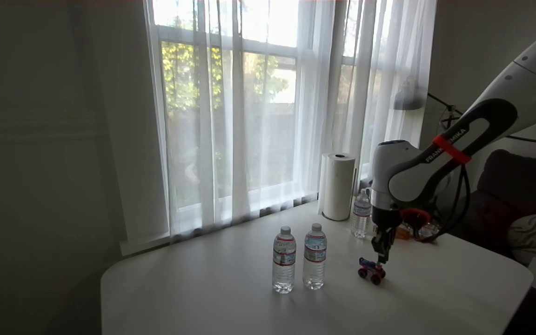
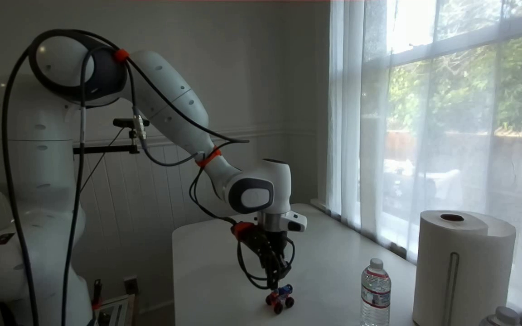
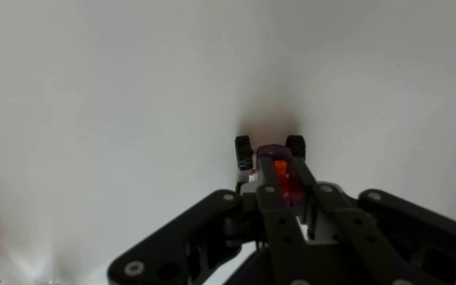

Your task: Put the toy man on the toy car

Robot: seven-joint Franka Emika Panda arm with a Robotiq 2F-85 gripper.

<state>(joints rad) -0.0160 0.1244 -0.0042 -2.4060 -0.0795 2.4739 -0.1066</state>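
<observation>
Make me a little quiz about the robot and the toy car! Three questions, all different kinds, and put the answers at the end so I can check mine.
1. True or false: the paper roll stands upright on the table.
2. Pick one. Which thing does the gripper point down at?
a) a bottle
b) the car
c) the paper roll
3. Fill the gap: in the wrist view, the car's tyres look ____ in colour.

Key: 1. True. 2. b. 3. Black.
</observation>
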